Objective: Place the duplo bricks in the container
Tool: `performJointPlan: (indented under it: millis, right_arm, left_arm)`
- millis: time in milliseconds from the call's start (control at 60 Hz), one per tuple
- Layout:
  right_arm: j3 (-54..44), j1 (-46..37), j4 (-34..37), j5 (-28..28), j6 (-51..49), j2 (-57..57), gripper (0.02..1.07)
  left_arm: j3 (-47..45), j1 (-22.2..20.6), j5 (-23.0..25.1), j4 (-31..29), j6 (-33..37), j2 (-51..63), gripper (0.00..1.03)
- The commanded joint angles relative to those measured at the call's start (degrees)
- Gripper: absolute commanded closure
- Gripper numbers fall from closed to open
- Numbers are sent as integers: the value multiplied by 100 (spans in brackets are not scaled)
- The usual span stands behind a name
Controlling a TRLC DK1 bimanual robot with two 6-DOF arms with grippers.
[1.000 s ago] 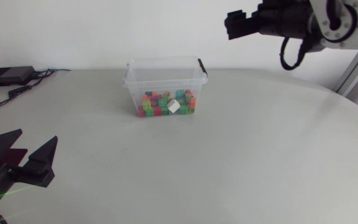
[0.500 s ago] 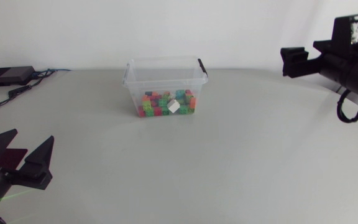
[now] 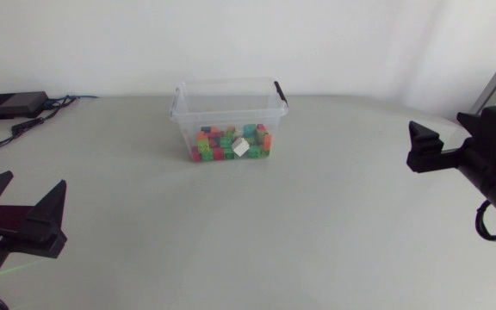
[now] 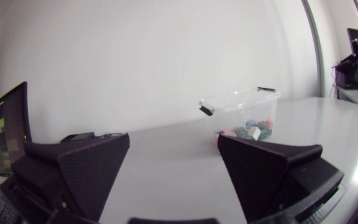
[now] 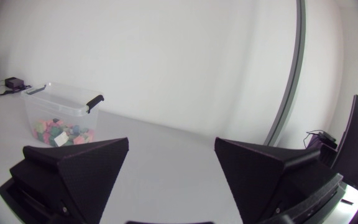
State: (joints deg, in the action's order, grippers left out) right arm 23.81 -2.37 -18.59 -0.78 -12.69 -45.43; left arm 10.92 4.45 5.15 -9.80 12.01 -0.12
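At upper centre of the head view sits the container (image 3: 229, 108), duplo bricks (image 3: 231, 143) piled inside; my left end effector (image 3: 35, 179), lower left, and right end effector (image 5: 171, 143), right edge, gape empty, neither clearly nearer.

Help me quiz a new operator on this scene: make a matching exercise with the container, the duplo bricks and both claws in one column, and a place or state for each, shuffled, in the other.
Column one
1. container
2. duplo bricks
3. left claw
4. right claw

Column two
A. open and empty, at the near left of the table
B. transparent, standing at the table's far middle
C. open and empty, at the table's right side
D. multicoloured, heaped together

Pairs: 1-B, 2-D, 3-A, 4-C.
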Motion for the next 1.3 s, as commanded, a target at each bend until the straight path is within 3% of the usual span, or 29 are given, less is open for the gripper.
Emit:
performJointPlan:
  millis: [0,350,1283]
  right_arm:
    - [-386,-44,-206,-2,-102,263,7]
    - [-1223,-59,-136,-1,-160,1712,7]
    - [-2381,237,1859,78,1269,4543,7]
  left_arm:
    - [-204,47,-66,110,-94,-41,5]
    - [-221,17,-192,275,-95,-32,5]
    - [-1092,-445,-515,980,-1201,12,5]
